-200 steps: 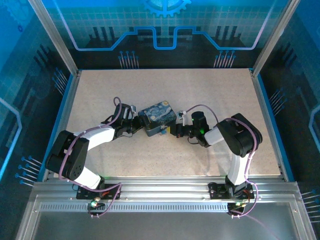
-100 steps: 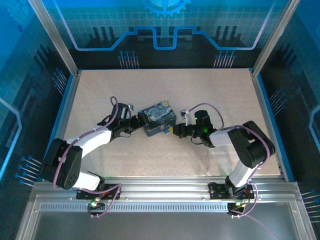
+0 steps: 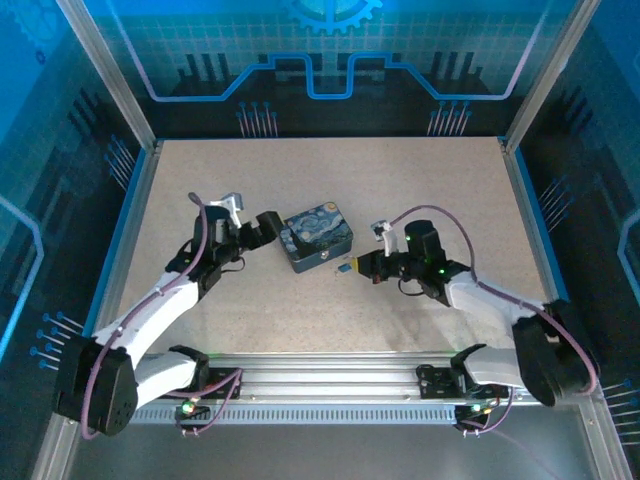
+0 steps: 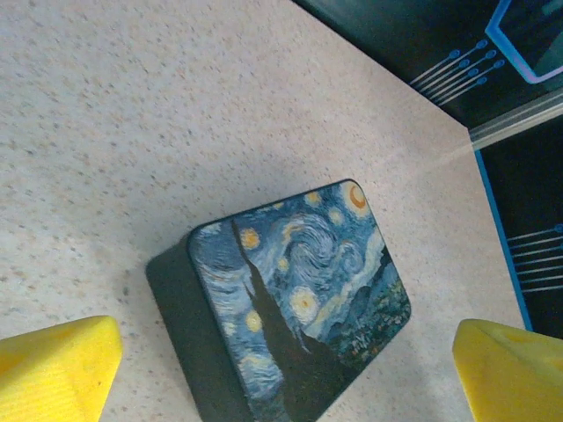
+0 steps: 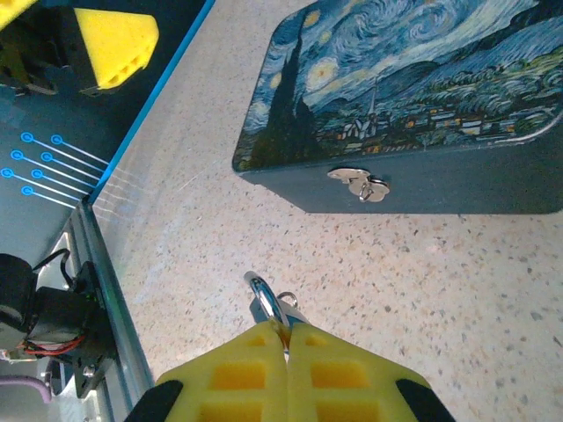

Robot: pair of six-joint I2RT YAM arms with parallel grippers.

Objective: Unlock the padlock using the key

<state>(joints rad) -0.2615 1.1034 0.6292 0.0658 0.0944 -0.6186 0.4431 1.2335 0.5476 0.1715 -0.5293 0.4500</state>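
Checking margins first: the bench (image 3: 330,170) is bounded by a blue left rim (image 3: 125,235), a blue right rim (image 3: 535,240), a dark back wall (image 3: 330,110) and the aluminium rail (image 3: 330,365) on the near side, where both arms are bolted. Slanted frame posts (image 3: 105,75) rise at the far corners. The tin (image 3: 317,237) sits about mid-bench, rotated against the bench edges and well apart from both rims. The far half of the bench behind it is open surface. More open surface runs along each side, outboard of the arms. The near strip between tin and rail is partly taken up by the two forearms.

Left hand (image 3: 262,232): jaws spread wide, holding nothing. It sits just beside the tin's left end, apart from it. In the left wrist view the yellow fingertips (image 4: 54,367) stand at the two lower corners with the tin between and ahead of them, no contact visible.

Right hand (image 3: 355,266): raised well over the bench just off the tin's near-right corner, fingers pinched fully together. The padlock (image 5: 262,294) is clamped at their tips, a silver-blue bit sticking out forward with a small wire ring (image 5: 287,301) beside it. The padlock is apart from the tin: bare bench separates it from the tin's front wall, which carries the silver hasp (image 5: 361,185).
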